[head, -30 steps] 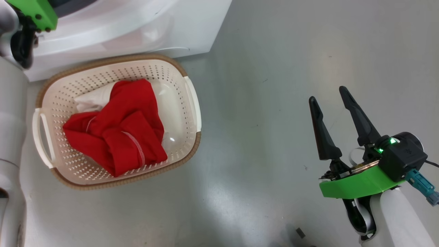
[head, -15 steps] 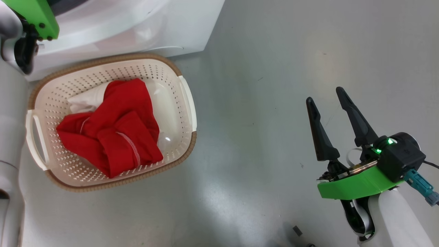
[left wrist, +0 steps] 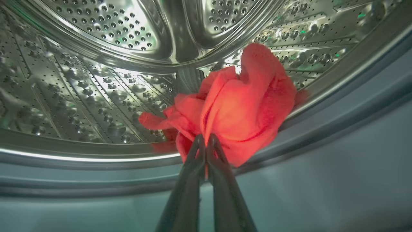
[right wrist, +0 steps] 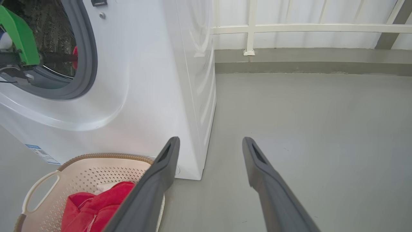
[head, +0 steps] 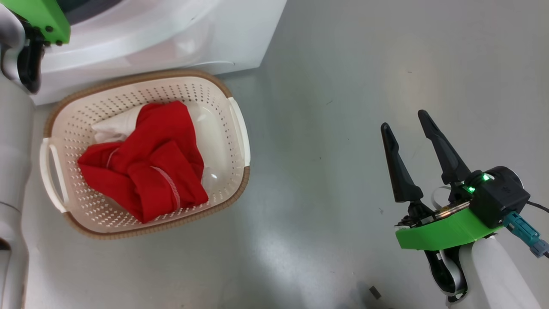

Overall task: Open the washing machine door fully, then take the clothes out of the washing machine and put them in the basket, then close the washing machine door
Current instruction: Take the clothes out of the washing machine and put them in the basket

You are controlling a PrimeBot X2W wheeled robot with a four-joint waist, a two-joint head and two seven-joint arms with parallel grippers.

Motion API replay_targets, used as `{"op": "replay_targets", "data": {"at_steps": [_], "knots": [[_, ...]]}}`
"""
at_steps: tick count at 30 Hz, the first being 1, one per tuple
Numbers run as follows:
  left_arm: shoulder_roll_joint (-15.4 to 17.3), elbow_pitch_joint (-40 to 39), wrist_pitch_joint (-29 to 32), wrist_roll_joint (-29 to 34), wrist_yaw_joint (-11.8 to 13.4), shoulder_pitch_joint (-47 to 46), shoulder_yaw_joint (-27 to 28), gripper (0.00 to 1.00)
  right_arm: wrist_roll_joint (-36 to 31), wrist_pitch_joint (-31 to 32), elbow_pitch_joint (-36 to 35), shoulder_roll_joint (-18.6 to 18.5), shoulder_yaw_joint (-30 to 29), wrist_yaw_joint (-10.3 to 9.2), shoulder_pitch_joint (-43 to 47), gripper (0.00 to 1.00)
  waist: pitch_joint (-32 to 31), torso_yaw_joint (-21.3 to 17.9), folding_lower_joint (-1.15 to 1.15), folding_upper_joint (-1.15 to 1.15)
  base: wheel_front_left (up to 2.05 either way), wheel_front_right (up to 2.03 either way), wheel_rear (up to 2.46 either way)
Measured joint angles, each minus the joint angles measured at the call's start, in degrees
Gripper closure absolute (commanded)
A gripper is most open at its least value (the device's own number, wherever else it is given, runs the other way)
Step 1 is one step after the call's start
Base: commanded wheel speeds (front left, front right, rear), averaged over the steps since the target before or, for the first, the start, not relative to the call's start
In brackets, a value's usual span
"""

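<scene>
Inside the washing machine's (right wrist: 145,80) perforated steel drum (left wrist: 96,80), my left gripper (left wrist: 205,137) is shut on a bunched red cloth (left wrist: 238,106) lying low against the grey gasket (right wrist: 91,58). A red and white garment (head: 150,163) lies in the cream basket (head: 128,81), which stands on the floor right before the machine (head: 171,34). My right gripper (head: 403,120) hangs open over bare floor, well to the right of the basket, holding nothing. The right wrist view shows its fingers (right wrist: 161,174) spread apart beside the basket (right wrist: 96,158). The door is out of view.
Grey concrete floor (head: 334,128) stretches right of the machine to a white railing (right wrist: 251,29) along the far wall. My left forearm (head: 15,141) runs up the head view's left edge beside the basket. A blue sticker (right wrist: 40,151) marks the machine's lower front.
The head camera swung slightly and came back, shifting the whole picture. The basket, its garment and the open right gripper hold their places.
</scene>
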Motion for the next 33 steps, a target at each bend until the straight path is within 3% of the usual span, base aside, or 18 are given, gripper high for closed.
{"op": "replay_targets", "data": {"at_steps": [13, 22, 33], "knots": [[1.08, -6.25, -9.15, -1.62, -0.88, 6.65, 1.09, 1.0, 0.24, 0.0, 0.37, -0.01, -0.24, 0.0, 0.01, 0.0, -2.89, 2.13, 0.0, 0.0, 0.0, 0.0, 0.0], [1.9, -27.47, -9.4, -0.92, 2.44, 21.07, 5.97, 1.0, 0.21, 0.0, 0.68, -0.03, -1.35, 0.0, 0.07, 0.0, -5.48, 3.96, 0.0, 0.0, 0.0, 0.0, 0.0], [-0.97, -46.18, -9.51, 1.74, 4.15, 40.96, 11.6, 1.0, -0.09, 0.0, 1.16, -0.11, -2.08, 0.0, 1.88, 0.0, -10.88, 5.73, 0.0, 0.0, 0.0, 0.0, 0.0]]}}
